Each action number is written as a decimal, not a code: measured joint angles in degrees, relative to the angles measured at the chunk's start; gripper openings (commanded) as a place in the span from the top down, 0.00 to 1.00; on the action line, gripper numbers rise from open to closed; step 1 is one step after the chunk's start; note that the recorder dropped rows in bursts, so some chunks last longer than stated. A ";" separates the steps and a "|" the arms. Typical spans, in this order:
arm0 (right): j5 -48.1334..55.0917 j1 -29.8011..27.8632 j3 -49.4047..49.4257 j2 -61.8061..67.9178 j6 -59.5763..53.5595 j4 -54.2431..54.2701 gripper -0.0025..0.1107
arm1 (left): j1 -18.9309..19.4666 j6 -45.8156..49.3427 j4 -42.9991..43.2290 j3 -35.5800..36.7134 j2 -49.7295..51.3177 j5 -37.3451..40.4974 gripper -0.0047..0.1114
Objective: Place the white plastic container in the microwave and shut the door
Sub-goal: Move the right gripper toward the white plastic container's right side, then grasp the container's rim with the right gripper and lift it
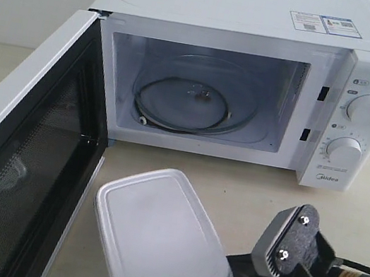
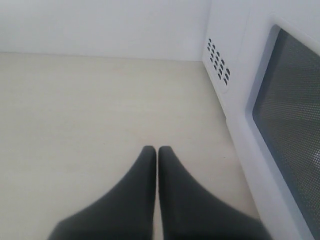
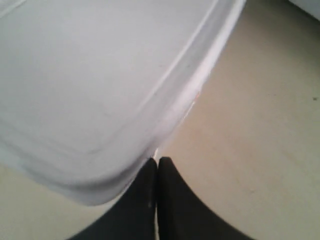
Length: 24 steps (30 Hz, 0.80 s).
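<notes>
The white microwave (image 1: 250, 14) stands at the back with its door (image 1: 24, 153) swung wide open to the left, black mesh inner face showing. Its glass turntable (image 1: 195, 101) is bare. The white plastic container (image 1: 154, 233) sits lidded on the table in front of the cavity. My right gripper (image 1: 240, 266) is shut, its tips touching the container's near right corner; in the right wrist view the gripper (image 3: 157, 160) meets the rim of the container (image 3: 100, 75) with nothing between the fingers. My left gripper (image 2: 157, 149) is shut and empty, over bare table beside the door's outer window (image 2: 290, 110).
Two round knobs (image 1: 366, 109) (image 1: 345, 150) sit on the microwave's right panel. Vent slots (image 2: 218, 60) mark the microwave's left side. Beige tabletop (image 1: 262, 188) runs between the container and the cavity. A white wall lies behind.
</notes>
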 measured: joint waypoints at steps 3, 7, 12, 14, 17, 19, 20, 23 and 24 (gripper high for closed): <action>3.32 2.76 -0.20 -0.96 -0.41 0.00 0.98 | 0.00 0.00 0.00 0.00 0.00 0.00 0.93; 7.01 4.48 -0.20 -3.48 -0.58 0.13 0.98 | 0.00 0.00 0.04 0.00 0.00 0.00 0.93; 8.00 4.68 -0.20 -5.72 -0.58 -2.91 0.98 | 0.00 0.00 0.04 0.00 0.00 -0.10 0.93; 8.40 4.68 -0.20 -5.85 0.30 -5.65 0.98 | 0.00 0.00 0.04 0.00 0.00 -0.10 0.93; 9.24 4.68 -0.20 -5.85 1.22 -8.02 0.98 | 0.00 0.00 0.04 0.00 0.00 -0.10 0.93; 9.24 4.68 -0.20 -5.85 1.48 -9.99 0.98 | 0.54 0.00 0.13 0.00 0.00 -0.10 0.93; 8.89 4.68 -0.20 -5.93 1.60 -11.40 0.98 | 1.06 0.00 0.13 0.00 0.00 -0.10 0.93; 8.35 4.68 -0.48 -5.93 3.32 -13.84 0.98 | 2.87 0.00 0.27 0.00 0.12 -0.10 0.93; 8.35 4.68 -0.78 -5.93 4.29 -14.55 0.98 | 3.25 0.00 0.27 0.00 0.63 -0.10 0.93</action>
